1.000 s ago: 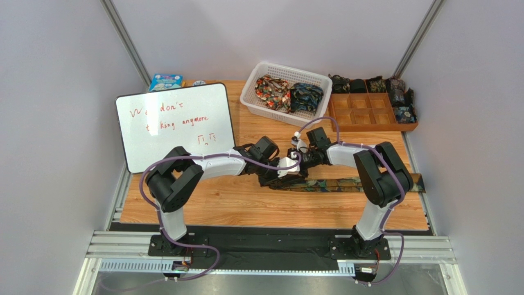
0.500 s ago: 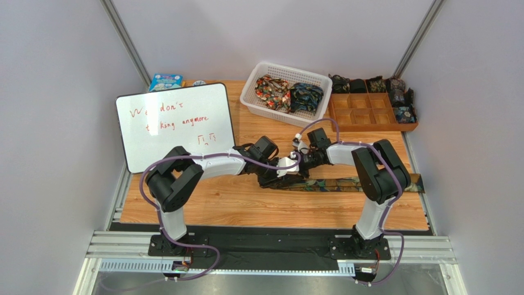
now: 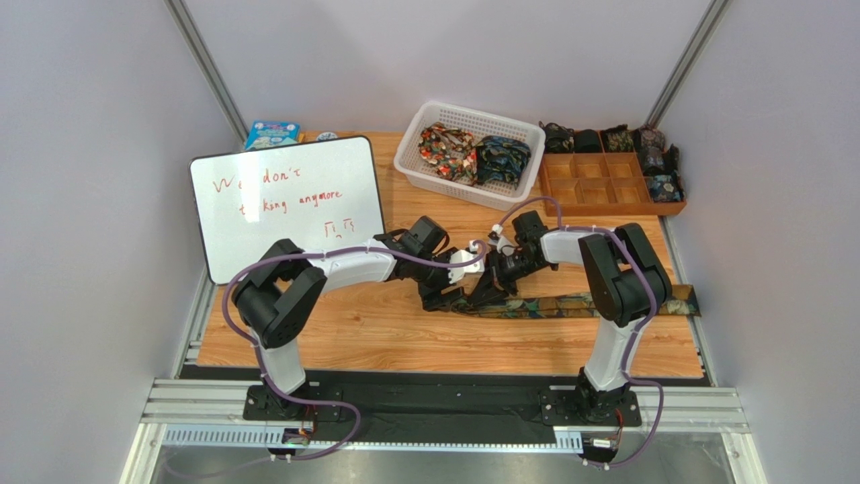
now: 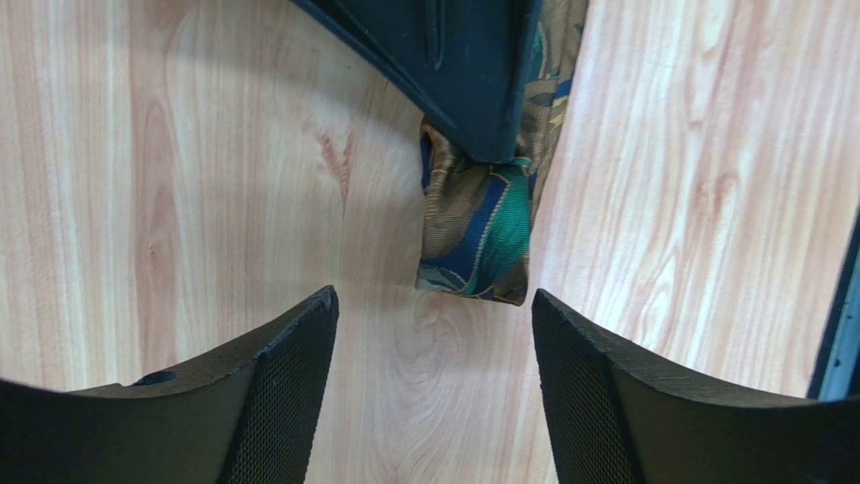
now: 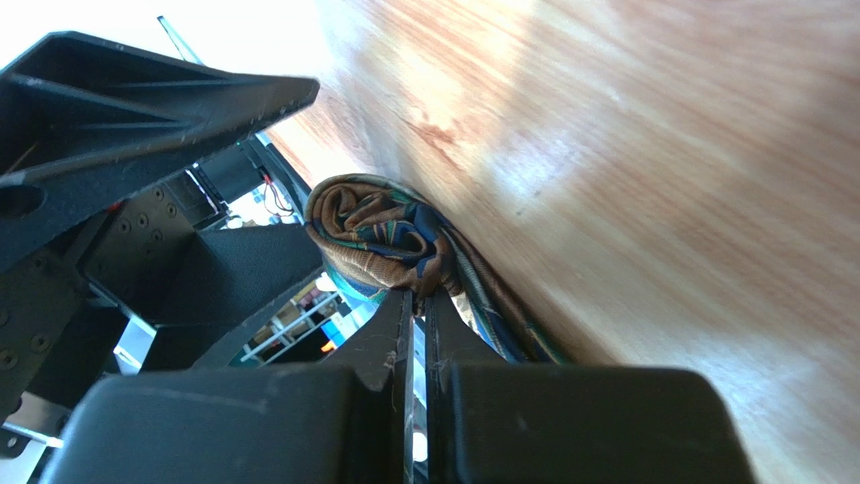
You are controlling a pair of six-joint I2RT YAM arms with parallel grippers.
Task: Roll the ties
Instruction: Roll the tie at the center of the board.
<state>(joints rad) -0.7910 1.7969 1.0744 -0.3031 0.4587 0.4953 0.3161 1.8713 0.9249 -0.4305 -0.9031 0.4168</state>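
A long patterned tie [image 3: 570, 303] lies flat along the front of the table, its left end wound into a small roll [image 4: 476, 237]. My right gripper [image 5: 414, 297] is shut on this rolled end [image 5: 379, 232], fingers pinching its folds just above the wood. In the top view the right gripper [image 3: 497, 285] reaches down and left onto it. My left gripper [image 4: 434, 303] is open, its two pads apart with bare wood between them, a little short of the roll. From above, the left gripper [image 3: 451, 292] sits just left of the right one.
A white basket [image 3: 424, 166] at the back holds two bunched ties [image 3: 449, 151] [image 3: 503, 159]. The wooden compartment tray [image 3: 606, 187] at back right has rolled ties [image 3: 661, 187] along its edge. A whiteboard [image 3: 288, 207] lies at the left, with a blue box [image 3: 271, 134] behind it.
My left gripper has opened, let go of the roll and drawn back slightly left. My right gripper has closed on the tie's rolled end.
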